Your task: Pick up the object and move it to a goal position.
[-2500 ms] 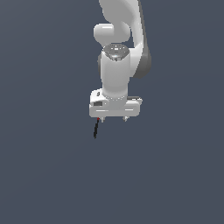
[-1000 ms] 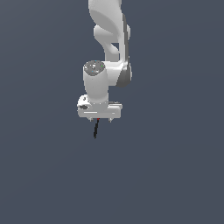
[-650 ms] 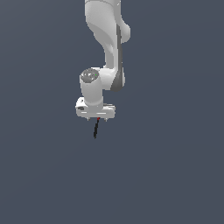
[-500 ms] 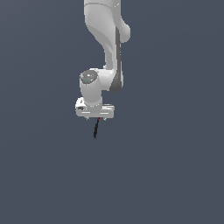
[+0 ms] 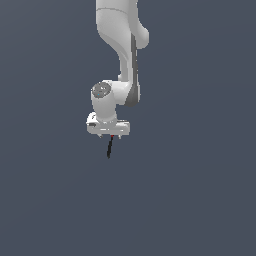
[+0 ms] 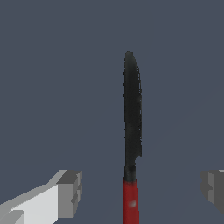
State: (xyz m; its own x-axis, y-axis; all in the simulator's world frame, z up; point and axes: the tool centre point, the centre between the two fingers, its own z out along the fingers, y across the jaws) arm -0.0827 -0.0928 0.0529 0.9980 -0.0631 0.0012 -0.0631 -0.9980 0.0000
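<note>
The white robot arm (image 5: 120,45) runs off the exterior view's top. In the wrist view, the black-bladed knife's (image 6: 132,118) red handle leaves the frame, as do both grey fingertips (image 6: 70,192).

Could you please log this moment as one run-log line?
gripper: open, gaps either side of knife | knife: below gripper, red handle uppermost in view, slightly tilted | contact: none visible

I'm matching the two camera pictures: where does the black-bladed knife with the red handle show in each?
Exterior view: the black-bladed knife with the red handle lies on the surface below the white gripper, near the picture's centre, red end uppermost.
Wrist view: the knife runs lengthwise through the middle, red end nearest the camera.
Shared landmark: the red handle, between the jaws.
</note>
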